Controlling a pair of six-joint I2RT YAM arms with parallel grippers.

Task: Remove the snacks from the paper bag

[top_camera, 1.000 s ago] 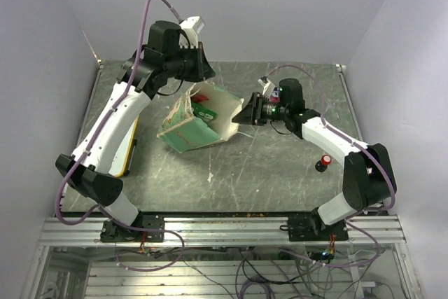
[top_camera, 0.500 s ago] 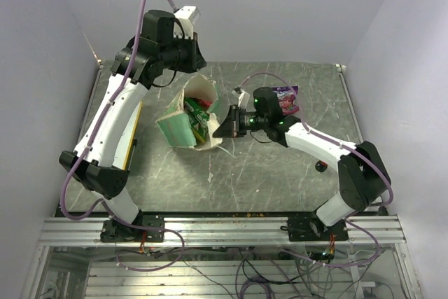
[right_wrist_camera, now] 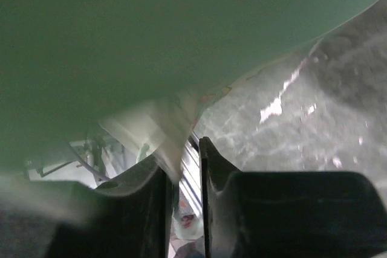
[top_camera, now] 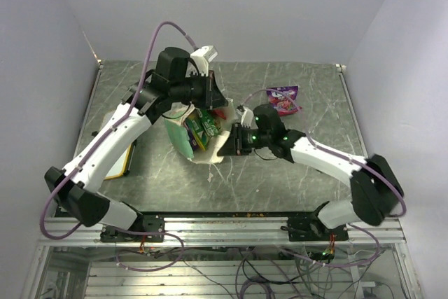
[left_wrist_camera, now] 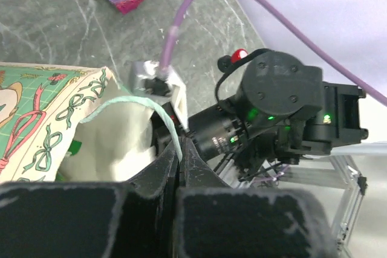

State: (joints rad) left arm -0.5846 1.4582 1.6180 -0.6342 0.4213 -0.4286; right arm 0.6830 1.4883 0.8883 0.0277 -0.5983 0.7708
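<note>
My left gripper [left_wrist_camera: 179, 160] clenched on string handle [left_wrist_camera: 158, 108] | my right gripper [right_wrist_camera: 184, 167] pinching paper bag [top_camera: 180, 138] edge | best: tip slowly, so snacks [top_camera: 203, 128] between them slide out

top cam high over bench [top_camera: 280, 166] near edge, looks down, both wrist cams close-up, all share paper bag [top_camera: 180, 138]

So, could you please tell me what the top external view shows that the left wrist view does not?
Only top external: yellow-green snacks in the open paper bag, and a yellow-edged board on the left. Only left wrist: the left gripper shut on the bag's string handle, and a red-topped button beyond the right arm. Both: the bag, the pink-purple packet lying outside it, and the right arm beside the bag.
</note>
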